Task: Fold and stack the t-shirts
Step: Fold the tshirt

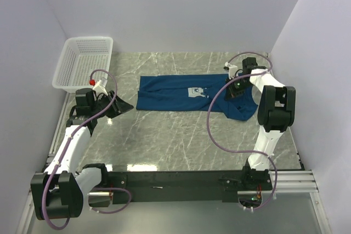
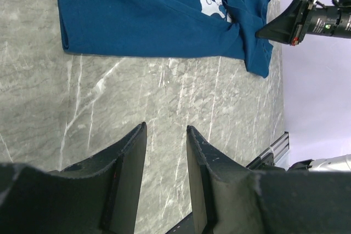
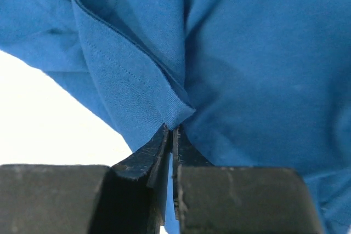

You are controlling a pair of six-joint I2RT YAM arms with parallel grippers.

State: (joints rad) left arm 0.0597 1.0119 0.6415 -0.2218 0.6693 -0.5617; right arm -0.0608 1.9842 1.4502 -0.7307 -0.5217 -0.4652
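Note:
The dark blue t-shirt [image 1: 181, 94] lies across the far middle of the marble table, its pale square print [image 1: 194, 92] facing up; it also shows in the left wrist view [image 2: 153, 20]. My right gripper [image 1: 229, 90] is shut on a fold of the t-shirt's right part [image 3: 164, 97], which is bunched and lifted there. My left gripper [image 1: 123, 106] is open and empty, hovering left of the shirt over bare table, its fingers [image 2: 131, 152] apart.
A white plastic mesh basket [image 1: 85, 61] stands at the far left corner. Pale walls close in the left, back and right sides. The black base rail [image 1: 175, 182] runs along the near edge.

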